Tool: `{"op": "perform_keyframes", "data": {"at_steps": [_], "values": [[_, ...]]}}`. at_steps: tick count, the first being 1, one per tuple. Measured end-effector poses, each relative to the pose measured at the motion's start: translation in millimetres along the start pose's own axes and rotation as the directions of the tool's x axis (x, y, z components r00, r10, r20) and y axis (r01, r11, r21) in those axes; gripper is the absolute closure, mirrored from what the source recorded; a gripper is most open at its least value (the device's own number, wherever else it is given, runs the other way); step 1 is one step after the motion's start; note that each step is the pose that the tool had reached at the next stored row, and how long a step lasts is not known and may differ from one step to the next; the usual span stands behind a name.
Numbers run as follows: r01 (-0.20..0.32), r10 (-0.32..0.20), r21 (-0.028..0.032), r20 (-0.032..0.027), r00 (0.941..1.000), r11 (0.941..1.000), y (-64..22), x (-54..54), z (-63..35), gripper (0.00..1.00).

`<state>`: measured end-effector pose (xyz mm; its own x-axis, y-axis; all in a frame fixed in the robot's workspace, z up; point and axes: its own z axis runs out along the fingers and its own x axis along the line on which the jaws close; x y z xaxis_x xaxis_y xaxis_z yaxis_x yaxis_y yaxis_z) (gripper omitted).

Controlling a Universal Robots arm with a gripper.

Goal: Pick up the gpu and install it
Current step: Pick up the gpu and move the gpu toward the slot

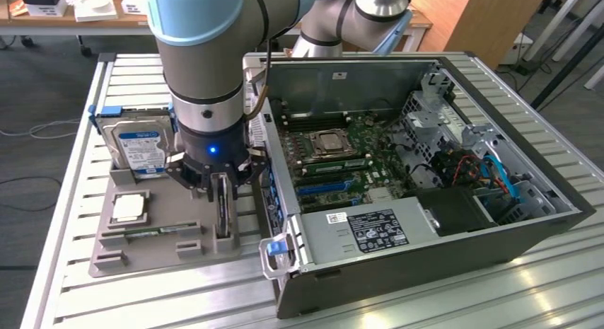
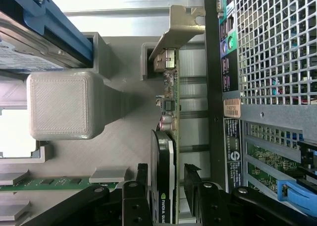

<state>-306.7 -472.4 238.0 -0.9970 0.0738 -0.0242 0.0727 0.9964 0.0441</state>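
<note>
Poised pointing straight down with the gripper (image 1: 219, 182), jaws part open and clamping nothing. Straddling the gpu (image 2: 166, 151), with the fingers (image 2: 133, 196) one to each flat face and a sliver of gap on the case side, so by the look of it not yet gripped. Directly under the hand, then, not off to any side. Standing on its long edge in a slot of the grey tray (image 1: 104, 262), long axis running along the tray and parallel to the wall of the case (image 1: 425, 272) just beside it, thin dimension lying across the jaws. Metal bracket (image 2: 181, 25) at the end nearer the drive (image 1: 140, 146). Further out, toward the exterior view's right, lying open on its side with the board (image 1: 349, 166) and its blue slots (image 1: 326, 189) facing up.
</note>
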Motion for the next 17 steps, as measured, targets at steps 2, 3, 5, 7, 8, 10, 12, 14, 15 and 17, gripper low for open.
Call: {"op": "perform_keyframes", "data": {"at_steps": [2, 3, 5, 7, 8, 10, 12, 14, 15, 17], "values": [[0.000, 0.000, 0.0001, -0.0001, 1.0000, 1.0000, 0.0, 0.0, 0.0, 0.57], [0.000, 0.000, 0.0002, -0.0002, 1.0000, 1.0000, 0.0, 0.0, 0.1, 0.57], [0.000, 0.000, -0.0001, 0.0000, 1.0000, 1.0000, -0.1, 0.0, 1.1, 0.57], [0.000, 0.000, 0.0002, -0.0002, 1.0000, 1.0000, -0.1, 0.1, 1.0, 0.57], [0.000, 0.000, 0.0002, -0.0002, 1.0000, 1.0000, -0.1, 0.0, 1.1, 0.57], [0.000, 0.000, 0.0000, 0.0000, 1.0000, 1.0000, -0.1, 0.0, 1.4, 0.57], [0.000, 0.000, -0.0002, 0.0001, 1.0000, 1.0000, -0.1, 0.1, 2.4, 0.57], [0.000, 0.000, 0.0000, -0.0001, 1.0000, 1.0000, -0.1, 0.1, 2.3, 0.57], [0.000, 0.000, 0.0001, -0.0001, 1.0000, 1.0000, -0.1, 0.1, 2.3, 0.57], [0.000, 0.000, 0.0002, -0.0002, 1.0000, 1.0000, -0.1, 0.1, 2.4, 0.57]]}}
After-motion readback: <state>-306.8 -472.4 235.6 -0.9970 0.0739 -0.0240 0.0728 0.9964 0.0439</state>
